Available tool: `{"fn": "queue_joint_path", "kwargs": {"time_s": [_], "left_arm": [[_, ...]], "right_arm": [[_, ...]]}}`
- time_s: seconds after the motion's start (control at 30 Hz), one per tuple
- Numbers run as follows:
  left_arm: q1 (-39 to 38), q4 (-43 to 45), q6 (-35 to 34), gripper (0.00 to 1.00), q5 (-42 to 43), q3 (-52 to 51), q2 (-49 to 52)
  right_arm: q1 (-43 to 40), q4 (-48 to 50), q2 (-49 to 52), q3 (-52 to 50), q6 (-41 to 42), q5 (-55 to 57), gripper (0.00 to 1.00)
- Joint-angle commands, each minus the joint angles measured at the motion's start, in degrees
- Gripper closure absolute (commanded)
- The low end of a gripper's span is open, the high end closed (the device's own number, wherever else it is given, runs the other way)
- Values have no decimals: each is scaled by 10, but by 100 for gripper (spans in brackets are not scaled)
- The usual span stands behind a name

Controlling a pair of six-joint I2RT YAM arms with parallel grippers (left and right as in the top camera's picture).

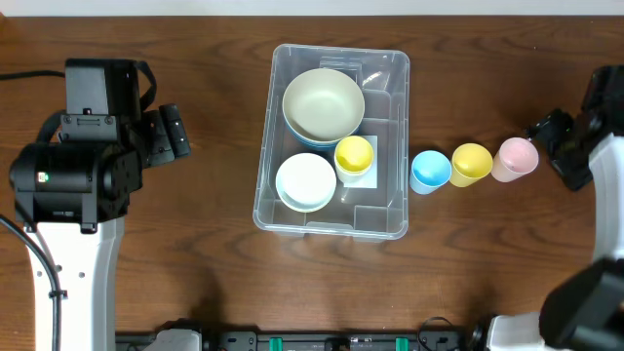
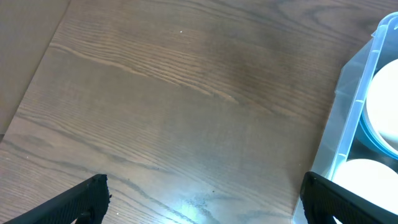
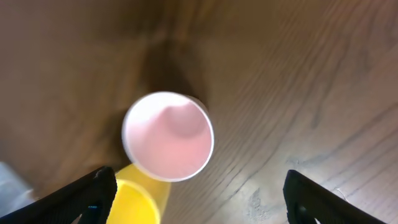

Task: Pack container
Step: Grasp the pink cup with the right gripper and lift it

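The clear container (image 1: 386, 117) was set mid-frame on the tabletop (image 1: 195, 244), with a cream bowl (image 1: 323, 104), a white bowl (image 1: 305, 181) and a yellow cup (image 1: 354, 156) inside. A blue cup (image 1: 430, 171), a second yellow cup (image 1: 472, 164) and a pink cup (image 1: 516, 159) were lined up to its right. The right tool (image 3: 199, 186) was spread wide by the pink cup, and the left tool (image 2: 205, 193) was spread wide over bare wood.

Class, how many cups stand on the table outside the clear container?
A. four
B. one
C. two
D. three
D: a blue cup, a yellow cup and a pink cup stand in a row beside the container.
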Motion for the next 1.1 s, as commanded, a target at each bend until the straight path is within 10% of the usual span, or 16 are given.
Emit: {"fn": "queue_joint_path", "kwargs": {"time_s": [0.0,0.3,0.47,0.8,1.07], "left_arm": [[2,-1,-10,2,-1,5,0],[2,-1,-10,2,-1,5,0],[2,-1,-10,2,-1,5,0],[2,-1,-10,2,-1,5,0],[2,-1,-10,2,-1,5,0]], "right_arm": [[0,-6,49,3,-11,-21,16],[-27,15,115,-34,-4,-46,28],[-49,47,115,-71,5,-46,98],[-20,37,-51,-66,6,-73,99],[214,48,-254,-63,-26,-63,98]]}}
